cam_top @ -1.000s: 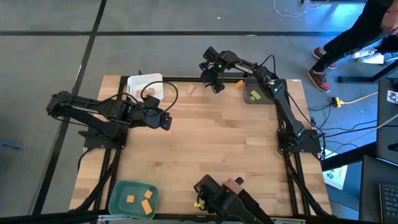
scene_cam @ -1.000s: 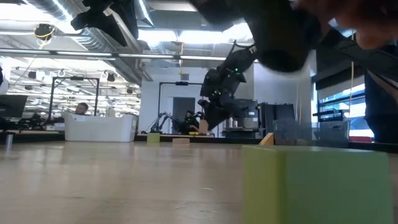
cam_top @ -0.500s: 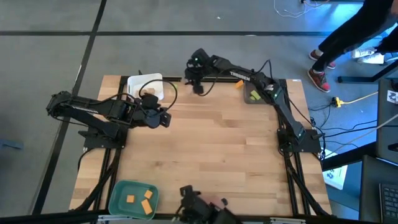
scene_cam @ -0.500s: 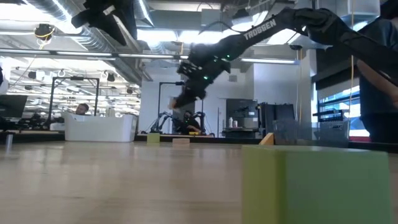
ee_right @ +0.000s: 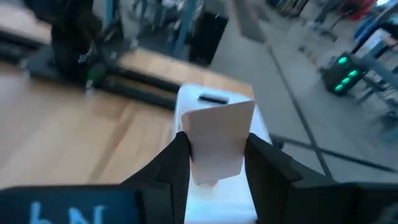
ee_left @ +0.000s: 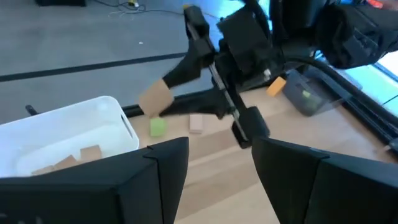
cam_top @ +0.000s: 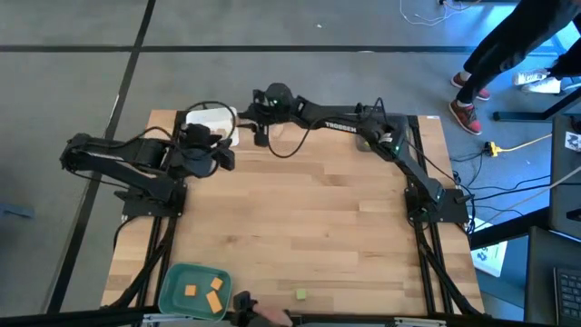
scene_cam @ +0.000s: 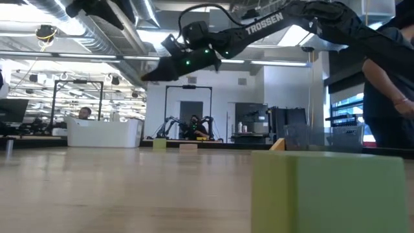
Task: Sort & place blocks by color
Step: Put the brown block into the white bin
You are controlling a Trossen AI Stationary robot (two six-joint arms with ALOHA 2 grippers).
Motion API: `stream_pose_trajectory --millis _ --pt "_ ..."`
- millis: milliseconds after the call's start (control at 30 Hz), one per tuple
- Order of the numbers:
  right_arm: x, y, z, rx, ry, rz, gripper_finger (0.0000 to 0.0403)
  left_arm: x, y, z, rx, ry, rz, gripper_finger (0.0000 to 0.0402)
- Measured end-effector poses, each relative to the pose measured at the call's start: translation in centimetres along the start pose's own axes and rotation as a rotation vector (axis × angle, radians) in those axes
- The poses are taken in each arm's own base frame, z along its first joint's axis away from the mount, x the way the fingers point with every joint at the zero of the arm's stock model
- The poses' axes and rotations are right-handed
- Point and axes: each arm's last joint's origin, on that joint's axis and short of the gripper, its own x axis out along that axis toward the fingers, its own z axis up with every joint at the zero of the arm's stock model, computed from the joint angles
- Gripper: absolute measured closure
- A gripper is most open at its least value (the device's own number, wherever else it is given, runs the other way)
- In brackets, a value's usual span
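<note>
My right gripper [cam_top: 258, 125] reaches along the far edge and is shut on a tan block [ee_left: 155, 98], in the air beside the white tray [cam_top: 211, 121]. The tray holds tan blocks [ee_left: 90, 152]. A green block [ee_left: 158, 127] and a tan block [ee_left: 196, 123] lie flat on the table by the tray's right side. An orange block [ee_left: 277, 86] lies next to the grey tray [ee_left: 308, 96], which holds green blocks. My left gripper [cam_top: 227, 159] is open and holds nothing, just nearer than the white tray. My right gripper pinches the tan block [ee_right: 216, 140] between its two fingers [ee_right: 174, 165] on two opposite faces. The fingers slant down toward the table's left. The block is lifted clear of the table, with the white tray's rim [ee_right: 214, 98] below it.
A teal tray [cam_top: 172, 289] with orange blocks sits at the near left corner. A lone green block [cam_top: 300, 293] lies by the near edge, large in the low view [scene_cam: 330, 191]. A hand [cam_top: 259, 315] shows at the near edge; a person stands beyond the far right corner.
My right gripper has swung along the far edge toward the table's left, from near the grey tray to beside the white tray, carrying the tan block in the air. My left gripper has drawn back slightly to the left. The hand at the near edge has withdrawn.
</note>
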Motion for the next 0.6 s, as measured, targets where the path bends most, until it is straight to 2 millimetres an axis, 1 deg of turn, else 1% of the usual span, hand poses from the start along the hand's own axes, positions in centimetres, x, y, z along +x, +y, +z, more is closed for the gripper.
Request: stream_pose_trajectory --millis 67,167,267,400,467,600 --pt "0.23 0.00 0.21 -0.008 -0.024 -0.035 0.0279 -0.24 0.28 0.21 -0.007 0.000 -0.009 0.0230" --pt "0.39 0.05 -0.08 0.018 -0.007 -0.054 0.0279 -0.35 0.41 0.28 0.026 0.004 -0.015 0.0230" --pt "0.40 0.00 0.02 0.013 -0.020 -0.058 0.0279 -0.42 0.50 0.31 0.115 0.010 -0.021 0.0230" --pt "0.40 -0.03 0.10 0.011 -0.027 -0.061 0.0279 -0.39 0.47 0.27 0.329 0.011 -0.023 0.0230" --pt "0.40 -0.04 0.12 0.010 -0.029 -0.062 0.0279 -0.41 0.42 0.31 0.405 0.007 -0.028 0.0230" --pt "0.42 -0.02 0.31 0.004 -0.044 -0.069 0.0279 -0.39 0.39 0.31 0.463 0.007 -0.031 0.0230"
